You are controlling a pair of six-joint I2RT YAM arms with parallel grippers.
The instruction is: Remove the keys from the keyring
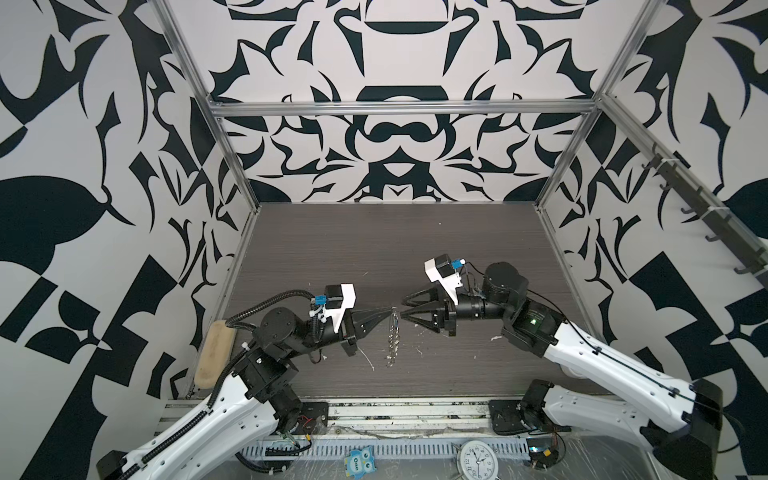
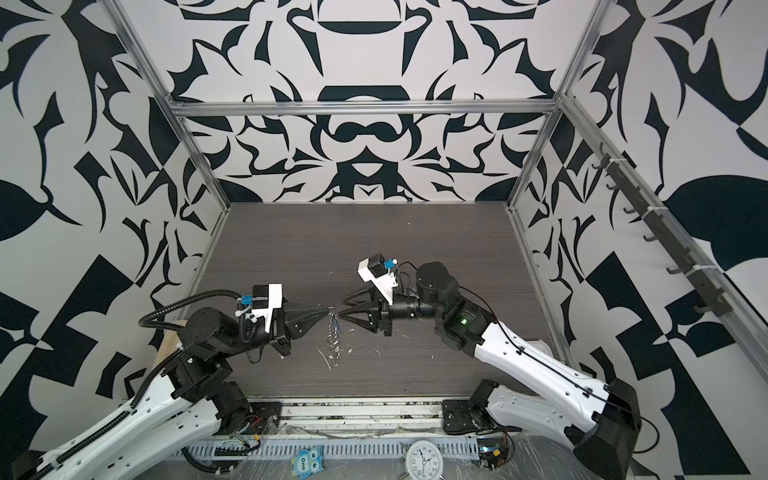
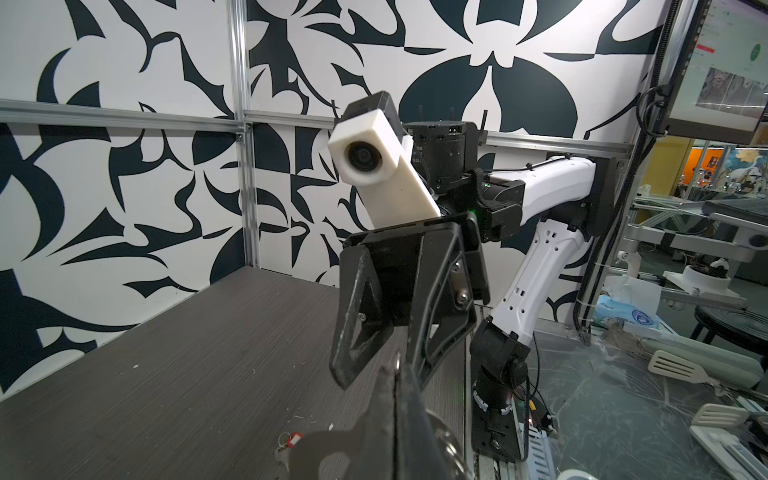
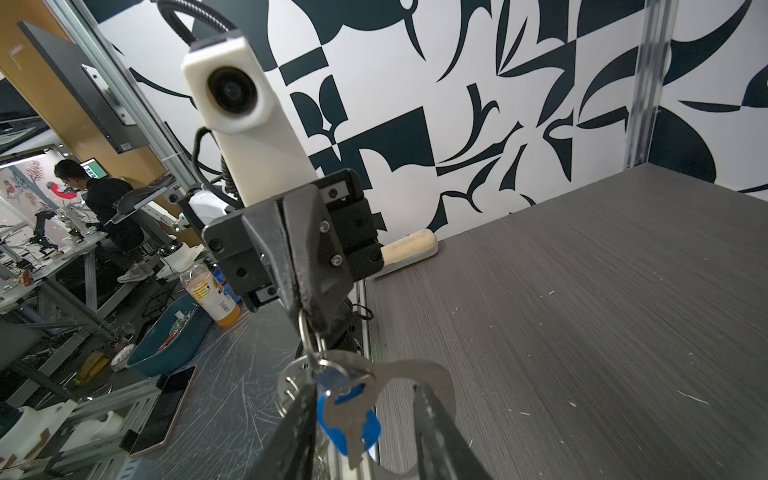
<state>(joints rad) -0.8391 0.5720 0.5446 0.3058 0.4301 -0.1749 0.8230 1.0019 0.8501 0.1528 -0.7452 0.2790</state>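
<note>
Currently at: getting hold of a key. The keyring [image 1: 392, 336] hangs edge-on in mid-air above the table [image 1: 374, 249]. No tag looks to be off it yet, so I'd judge the job is barely begun.
Left gripper [image 1: 392, 308]: jaws pressed together on a small ring at the top of the plate. In the right wrist view the whole keyring [image 4: 415, 370] dangles from that pinch.
Right gripper [image 1: 403, 308]: jaws spread partway, with nothing gripped. Its tips sit nose to nose with the left gripper's, just beside the top of the hanging plate.
Blue key tag [image 4: 372, 428]: hangs against the plate together with a silver key [image 4: 347, 419]. In the right wrist view it lies between the right gripper's two fingers. I cannot tell whether either finger touches it.
Red key tag [image 3: 296, 438]: peeks out beside the plate's dark edge in the left wrist view. What it hangs from is hidden.
Next move calls for: closing the right jaws on the blue tag or its little ring, I'd say, then working that ring off while the left holds firm. The plate hangs free and would likely swing, so the bite needs to be square and unhurried.
Arm poses: both forearms reach in towards the middle, roughly level, well above the table. The right gripper's fingers are spread front-to-back across the table in both top views, while the left gripper shows as one closed wedge.
</note>
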